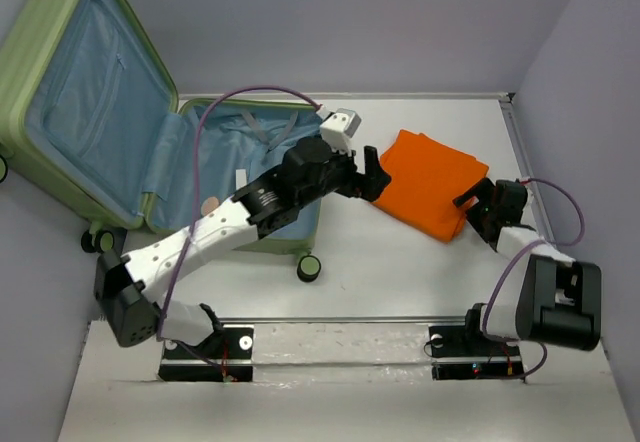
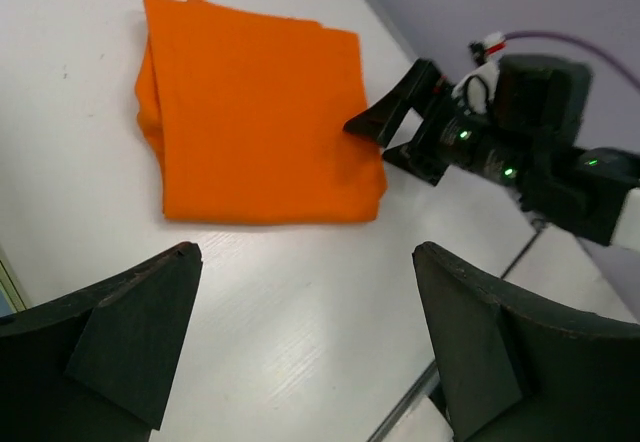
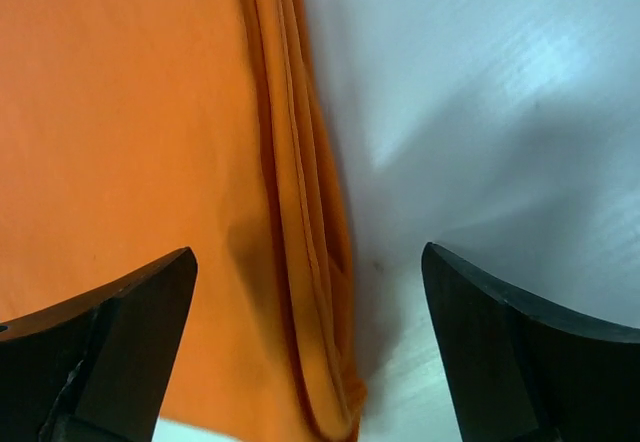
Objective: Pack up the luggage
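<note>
The light-green luggage (image 1: 60, 112) lies open at the far left, its pale blue lining showing. A folded orange cloth (image 1: 432, 182) lies on the white table right of it; it also shows in the left wrist view (image 2: 255, 112) and the right wrist view (image 3: 140, 142). My left gripper (image 1: 377, 174) is open and empty at the cloth's left edge, above the table (image 2: 300, 302). My right gripper (image 1: 472, 202) is open, its jaws straddling the cloth's right folded edge (image 3: 310, 262), one finger over the cloth, the other over bare table.
The suitcase's caster wheel (image 1: 309, 268) stands near the left arm. Purple-grey walls close the back and right. The right gripper shows in the left wrist view (image 2: 420, 122) beyond the cloth. A metal rail (image 1: 340, 322) runs along the near edge.
</note>
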You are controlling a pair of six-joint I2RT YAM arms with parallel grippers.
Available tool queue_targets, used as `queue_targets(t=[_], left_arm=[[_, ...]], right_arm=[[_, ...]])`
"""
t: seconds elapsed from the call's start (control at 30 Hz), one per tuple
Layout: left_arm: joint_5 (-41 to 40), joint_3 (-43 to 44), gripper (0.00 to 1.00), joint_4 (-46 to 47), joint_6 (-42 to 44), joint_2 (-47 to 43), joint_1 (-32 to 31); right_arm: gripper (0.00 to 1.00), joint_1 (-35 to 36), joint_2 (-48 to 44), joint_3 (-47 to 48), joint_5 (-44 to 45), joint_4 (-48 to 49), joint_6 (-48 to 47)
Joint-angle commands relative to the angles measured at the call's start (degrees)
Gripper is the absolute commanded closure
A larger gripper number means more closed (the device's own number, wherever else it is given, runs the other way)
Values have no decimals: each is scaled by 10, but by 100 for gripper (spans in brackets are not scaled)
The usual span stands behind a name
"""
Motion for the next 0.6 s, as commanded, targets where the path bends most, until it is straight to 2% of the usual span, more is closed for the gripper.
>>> queue_targets(t=[0.0,0.07,0.1,0.17,0.2,0.3,0.33,0.53,0.57], left_arm=[[-92,83,1,-40,39,91,-8],[-95,118,1,-46,51,147,-9],[-103,132,1,-53,55,147,-9],[-119,180,1,-76,77,196,-8],[-130,202,1,-90,82,235,-7],[-165,301,1,-148,104,306,-2],[-172,327,1,-163,106,356,8],[-125,550,1,-266,98,551,56],[-123,618,1,-280,96,578,68]], right_arm=[[0,-7,111,104,1,30,-1],[1,-7,175,144,-76,49,-23],[3,-7,195,157,-98,52,-29],[8,-7,243,191,-147,71,-60],[10,-7,260,204,-203,73,-67],[18,3,305,230,-256,86,-72],[19,3,317,244,-275,86,-72],[21,3,299,241,-273,87,-81],[19,3,295,237,-273,86,-82]])
